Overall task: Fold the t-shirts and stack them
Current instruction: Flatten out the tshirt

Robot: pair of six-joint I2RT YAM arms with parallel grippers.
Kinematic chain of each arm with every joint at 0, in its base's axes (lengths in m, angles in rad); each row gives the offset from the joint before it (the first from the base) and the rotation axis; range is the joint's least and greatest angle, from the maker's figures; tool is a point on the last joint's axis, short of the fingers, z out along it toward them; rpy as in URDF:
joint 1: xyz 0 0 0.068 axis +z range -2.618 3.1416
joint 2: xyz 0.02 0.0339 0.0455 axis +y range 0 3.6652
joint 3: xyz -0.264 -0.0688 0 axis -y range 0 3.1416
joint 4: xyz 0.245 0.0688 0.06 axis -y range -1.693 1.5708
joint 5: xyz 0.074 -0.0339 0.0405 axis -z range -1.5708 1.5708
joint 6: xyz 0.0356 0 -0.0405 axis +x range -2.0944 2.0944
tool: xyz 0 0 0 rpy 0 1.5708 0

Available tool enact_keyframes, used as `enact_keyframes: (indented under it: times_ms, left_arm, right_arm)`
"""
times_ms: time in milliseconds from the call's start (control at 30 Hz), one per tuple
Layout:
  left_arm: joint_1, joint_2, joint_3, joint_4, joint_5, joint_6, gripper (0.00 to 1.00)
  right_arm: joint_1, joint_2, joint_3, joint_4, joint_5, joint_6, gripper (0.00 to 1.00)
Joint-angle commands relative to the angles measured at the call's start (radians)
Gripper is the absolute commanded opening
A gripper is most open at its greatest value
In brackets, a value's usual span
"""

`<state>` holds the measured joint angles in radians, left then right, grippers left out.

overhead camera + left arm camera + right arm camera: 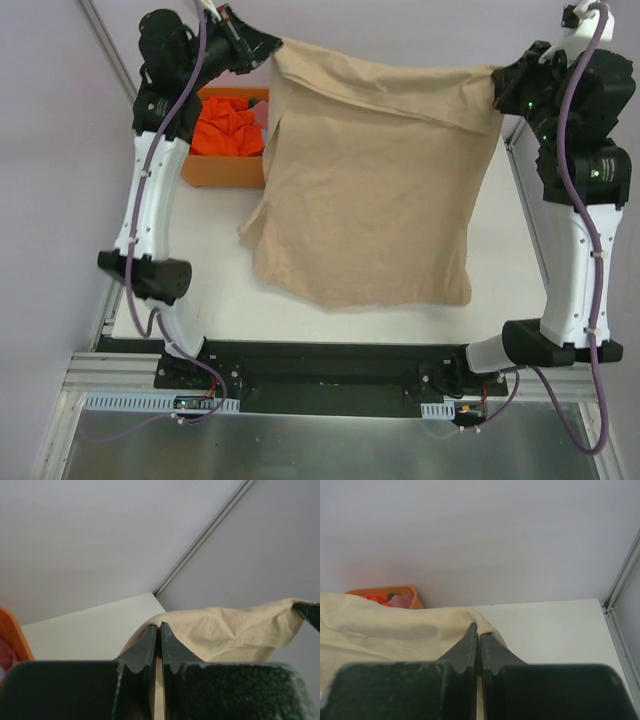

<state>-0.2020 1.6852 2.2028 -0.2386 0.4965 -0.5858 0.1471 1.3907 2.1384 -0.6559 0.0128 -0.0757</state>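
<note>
**Beige t-shirt point(370, 190) hung out between both arms**

It hangs spread over the table point(500, 240). The left gripper point(272, 46) at eleven o'clock and the right gripper point(497, 84) at two o'clock each pinch a top corner, probably to lay it flat for folding.

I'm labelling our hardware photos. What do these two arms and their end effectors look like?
The left arm and right arm have white shells on long links, black joints and black bases. A lilac cable runs along each. Small green lights show on the right arm. The left end effector and right end effector each have two dark, tapered fingers.
</note>
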Motion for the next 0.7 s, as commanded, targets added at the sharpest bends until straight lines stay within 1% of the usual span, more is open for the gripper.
enact_keyframes:
  times_ms: [0, 33, 67, 133, 200, 233, 267, 300, 333, 367, 400, 467, 500, 567, 600, 667]
  left_arm:
    - [0.0, 0.151, 0.416, 0.058, 0.122, -0.12, 0.0]
    - [0.0, 0.163, 0.441, 0.068, 0.126, -0.127, 0.0]
    - [0.0, 0.153, 0.427, 0.094, 0.129, -0.137, 0.0]
    - [-0.002, 0.102, 0.333, 0.157, 0.149, -0.137, 0.0]
    - [-0.002, 0.05, 0.227, 0.177, 0.165, -0.125, 0.0]
    - [-0.001, 0.025, 0.162, 0.177, 0.175, -0.12, 0.0]
    - [0.0, -0.016, 0.088, 0.177, 0.188, -0.121, 0.0]
    - [-0.002, -0.053, -0.01, 0.177, 0.201, -0.115, 0.0]
    - [-0.001, -0.096, -0.123, 0.176, 0.212, -0.102, 0.0]
    - [0.0, -0.137, -0.231, 0.176, 0.206, -0.074, 0.0]
    - [0.0, -0.194, -0.408, 0.177, 0.177, -0.048, 0.0]
    - [0.0, -0.298, -0.662, 0.177, 0.075, 0.007, 0.0]
    - [0.0, -0.346, -0.784, 0.176, 0.021, 0.032, 0.0]
    - [0.0, -0.415, -0.984, 0.176, -0.031, 0.066, 0.0]
    - [0.0, -0.435, -1.073, 0.174, -0.048, 0.079, 0.0]
    - [0.0, -0.456, -1.213, 0.168, -0.1, 0.09, 0.0]
  right_arm:
    - [-0.058, 0.022, 0.262, 0.081, 0.001, -0.048, 0.0]
    - [-0.067, 0.027, 0.291, 0.081, 0.007, -0.049, 0.0]
    - [-0.073, 0.021, 0.305, 0.081, 0.018, -0.05, 0.0]
    - [-0.078, -0.013, 0.292, 0.081, 0.013, -0.064, 0.0]
    - [-0.078, -0.079, 0.208, 0.084, 0.003, -0.059, 0.0]
    - [-0.078, -0.128, 0.13, 0.088, 0.0, -0.05, 0.0]
    - [-0.078, -0.178, 0.045, 0.096, 0.003, -0.039, 0.0]
    - [-0.078, -0.268, -0.075, 0.102, 0.01, -0.021, 0.0]
    - [-0.078, -0.347, -0.256, 0.114, 0.015, 0.003, 0.0]
    - [-0.078, -0.411, -0.385, 0.127, 0.018, 0.048, 0.0]
    - [-0.077, -0.482, -0.531, 0.133, 0.003, 0.098, 0.0]
    - [-0.076, -0.592, -0.783, 0.122, -0.089, 0.206, 0.01]
    - [-0.072, -0.639, -0.908, 0.118, -0.159, 0.244, 0.01]
    - [-0.044, -0.7, -1.133, 0.104, -0.252, 0.347, 0.01]
    - [-0.018, -0.72, -1.241, 0.108, -0.273, 0.387, 0.01]
    - [0.069, -0.737, -1.385, 0.11, -0.274, 0.451, 0.01]
